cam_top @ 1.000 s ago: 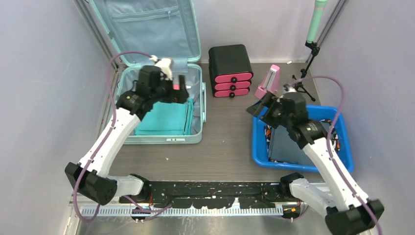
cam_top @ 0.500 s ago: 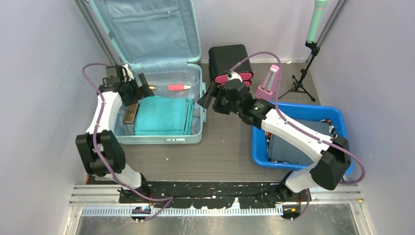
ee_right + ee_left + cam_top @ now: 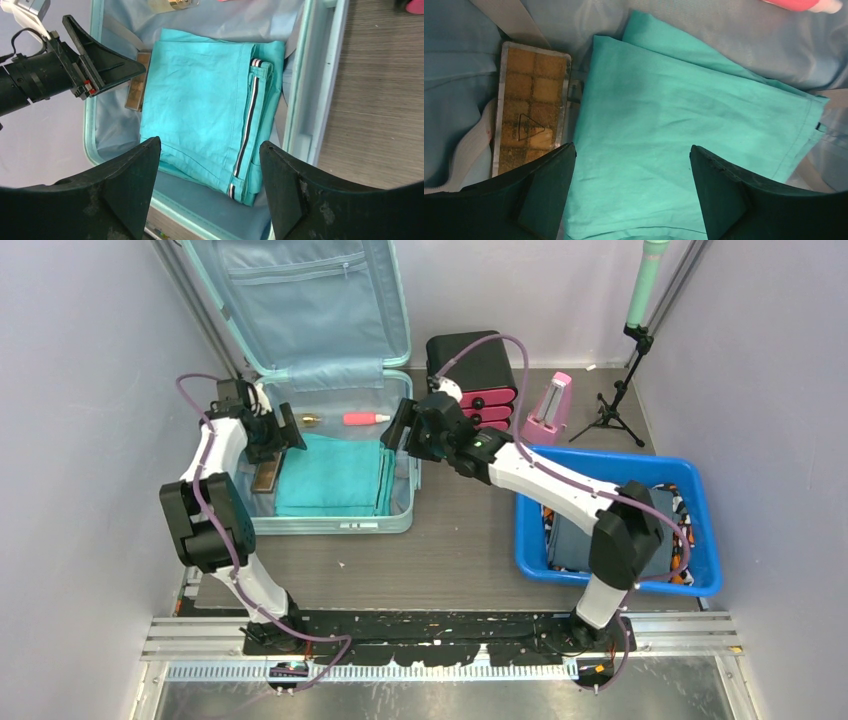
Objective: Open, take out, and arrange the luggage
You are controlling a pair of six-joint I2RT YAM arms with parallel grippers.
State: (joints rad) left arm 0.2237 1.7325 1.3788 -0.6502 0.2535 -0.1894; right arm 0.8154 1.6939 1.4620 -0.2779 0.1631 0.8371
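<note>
Left gripper point(image 3: 631, 165), jaws apart, hung just above the left edge of the folded turquoise cloth point(image 3: 674, 115) inside the open pale mint-green hard-shell suitcase point(image 3: 330, 525) at the desk's far left, nearer than the open-jawed right gripper point(image 3: 210, 150) over its right rim.

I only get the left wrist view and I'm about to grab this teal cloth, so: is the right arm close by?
Observer: Yes. The right gripper hangs above the luggage near its right rim, jaws open and empty.
Operator: What's on the cloth's far edge?
Observer: A black-and-white striped band runs along the teal cloth's right edge.
Operator: And the lid?
Observer: The lid stands upright at the back.
</note>
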